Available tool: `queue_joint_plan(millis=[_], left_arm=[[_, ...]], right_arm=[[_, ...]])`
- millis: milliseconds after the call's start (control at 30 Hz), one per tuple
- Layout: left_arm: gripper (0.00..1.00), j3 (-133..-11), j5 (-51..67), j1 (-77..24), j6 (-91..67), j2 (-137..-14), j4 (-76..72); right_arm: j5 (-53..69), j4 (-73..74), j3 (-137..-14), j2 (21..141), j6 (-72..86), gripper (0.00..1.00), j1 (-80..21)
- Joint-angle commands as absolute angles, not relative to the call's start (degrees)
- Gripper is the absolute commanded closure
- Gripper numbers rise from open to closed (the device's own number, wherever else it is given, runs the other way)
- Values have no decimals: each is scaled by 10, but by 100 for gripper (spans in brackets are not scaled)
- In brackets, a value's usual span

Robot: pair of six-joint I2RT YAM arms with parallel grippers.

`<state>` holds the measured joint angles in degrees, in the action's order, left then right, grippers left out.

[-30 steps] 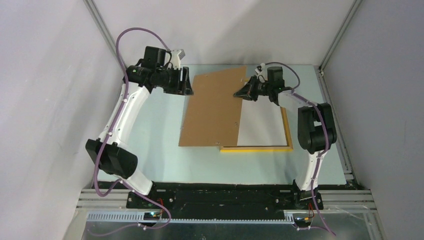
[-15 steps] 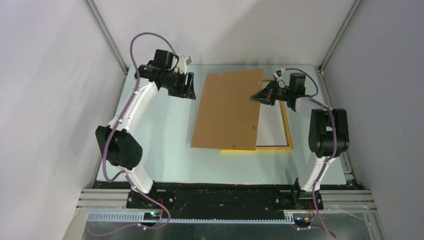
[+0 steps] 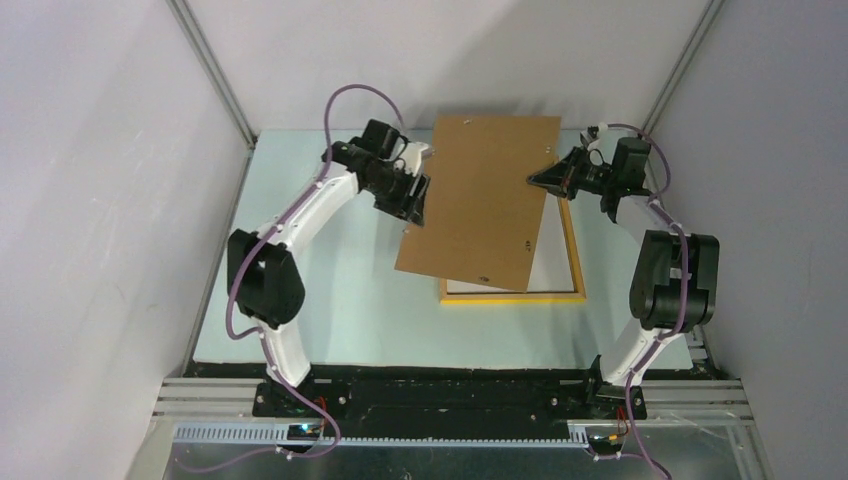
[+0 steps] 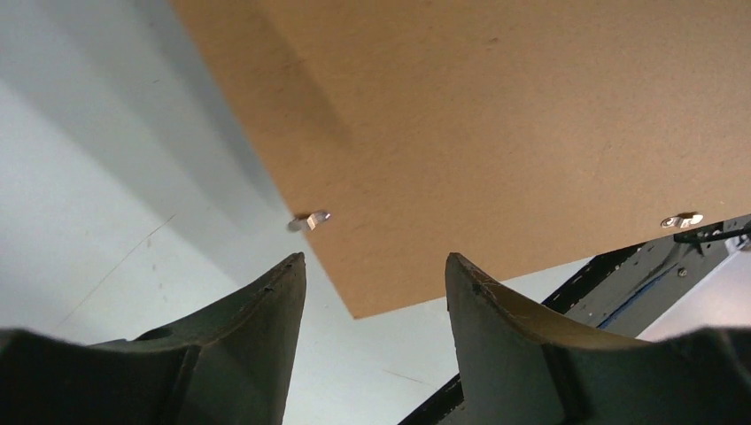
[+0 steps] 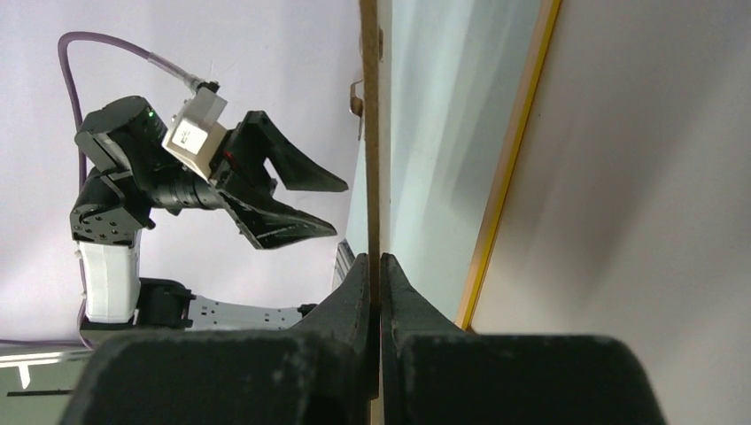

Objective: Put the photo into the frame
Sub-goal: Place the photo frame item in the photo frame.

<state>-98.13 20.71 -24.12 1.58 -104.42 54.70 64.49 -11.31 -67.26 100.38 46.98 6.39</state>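
Your left end effector (image 3: 412,198) hangs with its fingers spread wide and nothing between them, just off the 9 o'clock edge of the brown backing board (image 3: 480,195). That board is raised and tilted above the tabletop (image 3: 330,300), with its long axis running roughly 1 to 7 o'clock. Your right end effector (image 3: 536,180) pinches its 3 o'clock edge (the wrist view shows the fingers closed tight on it). Beneath the board the frame (image 3: 574,250) lies flat, long axis 12 to 6. The photo (image 3: 549,268) sits inside it, white back up, only a strip showing.
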Motion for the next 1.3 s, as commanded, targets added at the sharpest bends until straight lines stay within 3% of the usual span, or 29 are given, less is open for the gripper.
queue_joint_plan(millis=[0, 1267], left_arm=[[36, -1008, 195, -269, 47, -1067, 525], [39, -939, 192, -302, 61, -1087, 479]], right_arm=[[684, -142, -671, 961, 494, 100, 74], [689, -176, -645, 936, 523, 100, 103]])
